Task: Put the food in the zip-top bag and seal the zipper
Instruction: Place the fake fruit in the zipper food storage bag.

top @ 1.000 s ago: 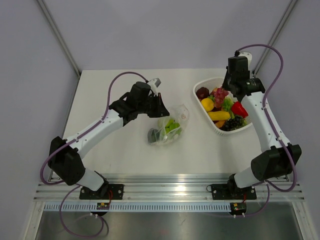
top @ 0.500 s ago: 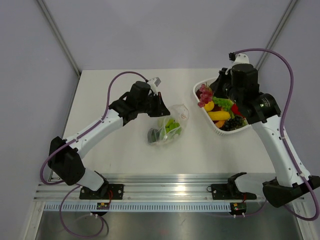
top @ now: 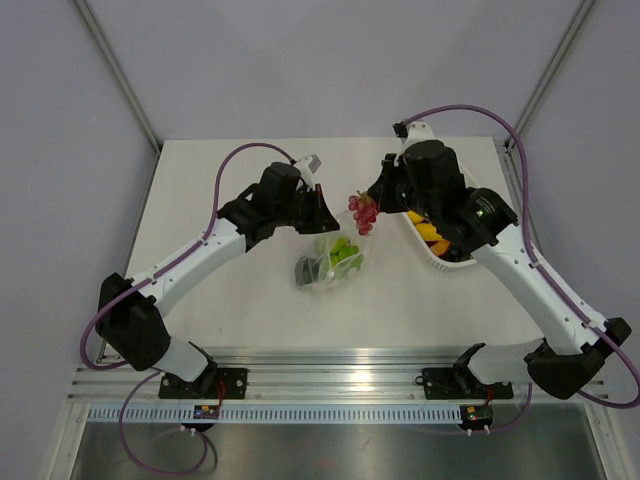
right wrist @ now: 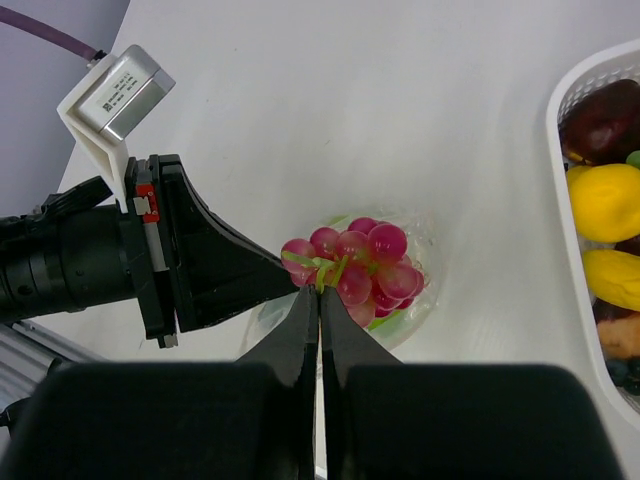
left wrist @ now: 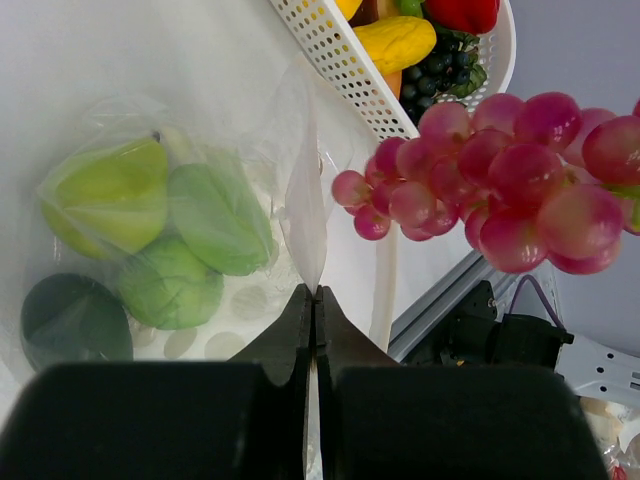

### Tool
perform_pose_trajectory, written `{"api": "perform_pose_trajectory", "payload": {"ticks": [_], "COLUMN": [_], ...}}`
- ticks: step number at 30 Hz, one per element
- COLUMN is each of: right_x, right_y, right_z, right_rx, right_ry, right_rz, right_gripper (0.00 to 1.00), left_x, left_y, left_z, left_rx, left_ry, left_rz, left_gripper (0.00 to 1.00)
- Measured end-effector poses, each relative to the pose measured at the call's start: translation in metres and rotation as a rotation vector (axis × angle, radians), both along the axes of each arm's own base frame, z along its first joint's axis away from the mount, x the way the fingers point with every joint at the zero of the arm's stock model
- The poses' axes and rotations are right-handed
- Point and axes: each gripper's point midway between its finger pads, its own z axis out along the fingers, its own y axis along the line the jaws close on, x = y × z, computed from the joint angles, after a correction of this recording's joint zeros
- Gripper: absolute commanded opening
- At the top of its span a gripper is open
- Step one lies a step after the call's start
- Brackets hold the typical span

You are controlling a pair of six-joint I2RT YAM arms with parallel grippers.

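Dangling a bunch of pink grapes (top: 363, 212) from the right gripper (right wrist: 318, 290) — pinching tight on the green stem — over the zip-top bag (top: 330, 262), near the middle of the table (top: 240, 300). Lifting the bag's clear edge with the left gripper (left wrist: 313, 292), pressing together on a fold of film just beside the grapes.

Lying inside the bag: a pale green pear (left wrist: 105, 195), a green leafy piece (left wrist: 215, 215) and a dark green piece (left wrist: 65, 320), partly cut off by the gripper body in the left wrist view and too blurred behind crinkled plastic for naming.

Sitting to the right in the white basket (top: 440, 262), the rest of the food (left wrist: 395, 42) — yellow, red and dark purple pieces, mostly hiding under the right arm from above.

Losing the zipper in glare and clear film. Not showing, from any view, whether the mouth is gaping wide or only raised at one side. Blocking the lower part of both wrist views with the grippers' own black bodies. Brushing the bag or hanging clear of it, those grapes: impossible to tell.
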Motion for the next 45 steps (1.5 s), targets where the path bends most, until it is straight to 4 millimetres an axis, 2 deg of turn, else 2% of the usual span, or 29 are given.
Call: {"api": "perform_pose_trajectory", "payload": {"ticks": [14, 17, 22, 25, 34, 40, 45], "right_x": [-0.002, -0.003, -0.01, -0.013, -0.013, -0.022, -0.029], "right_y": [0.022, 0.026, 0.023, 0.021, 0.025, 0.044, 0.053], "right_z": [-0.018, -0.034, -0.076, -0.09, -0.096, -0.107, -0.102], "right_rx": [-0.011, -0.017, -0.059, -0.076, -0.075, -0.096, -0.092], "right_ry": [0.024, 0.047, 0.127, 0.157, 0.172, 0.194, 0.181], "right_rz": [0.01, 0.012, 0.001, -0.005, -0.003, 0.042, 0.065], "right_gripper": [0.0, 0.0, 0.0, 0.0, 0.0, 0.0, 0.0], "left_x": [-0.001, -0.001, -0.002, -0.002, -0.003, -0.004, -0.004], "left_y": [0.001, 0.002, 0.008, 0.012, 0.014, 0.013, 0.013], "left_z": [0.007, 0.007, 0.006, 0.009, 0.016, 0.016, 0.016], "left_rx": [-0.022, -0.029, -0.04, -0.047, -0.07, -0.072, -0.073], "left_ry": [-0.007, -0.004, -0.007, -0.012, -0.033, -0.031, -0.031], "left_rz": [0.004, 0.012, 0.026, 0.036, 0.035, 0.029, 0.029], "left_gripper": [0.0, 0.0, 0.0, 0.0, 0.0, 0.0, 0.0]}}
